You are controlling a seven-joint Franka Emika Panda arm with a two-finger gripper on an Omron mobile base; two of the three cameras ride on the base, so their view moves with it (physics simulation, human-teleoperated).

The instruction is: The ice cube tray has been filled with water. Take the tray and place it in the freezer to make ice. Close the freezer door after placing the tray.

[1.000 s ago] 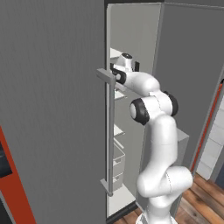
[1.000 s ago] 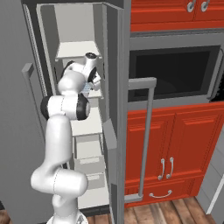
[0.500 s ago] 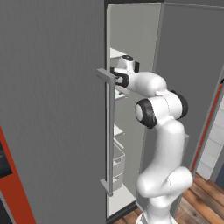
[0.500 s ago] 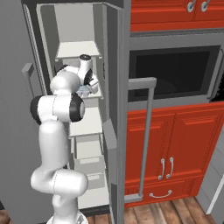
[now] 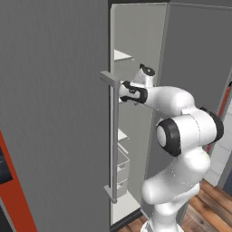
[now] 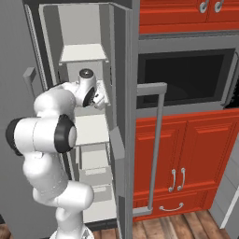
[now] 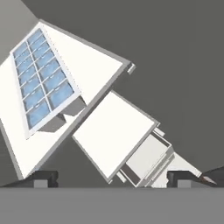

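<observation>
The ice cube tray (image 7: 43, 81), white with two rows of pale blue cells, lies flat on a white shelf (image 7: 94, 61) inside the freezer (image 6: 84, 51). My gripper (image 7: 113, 177) is open, with its two dark fingertips (image 7: 41, 177) wide apart, nothing between them, and back from the tray. In the base views the hand (image 5: 129, 93) reaches into the compartment at mid height (image 6: 95, 95). The freezer door (image 6: 125, 70) stands open, edge-on in the right base view, with its bar handle (image 6: 156, 140) facing right.
A second white shelf (image 7: 113, 135) and white drawers (image 6: 93, 158) sit below the tray's shelf. The other grey door (image 5: 54, 113) is closed on the left, its handle (image 5: 114, 136) close to my hand. Red cabinets (image 6: 186, 154) and a dark oven recess (image 6: 182, 77) stand on the right.
The jaws have spread a little wider. My elbow has swung outward and lower while the hand has drawn back from the shelf. The tray lies free on the shelf.
</observation>
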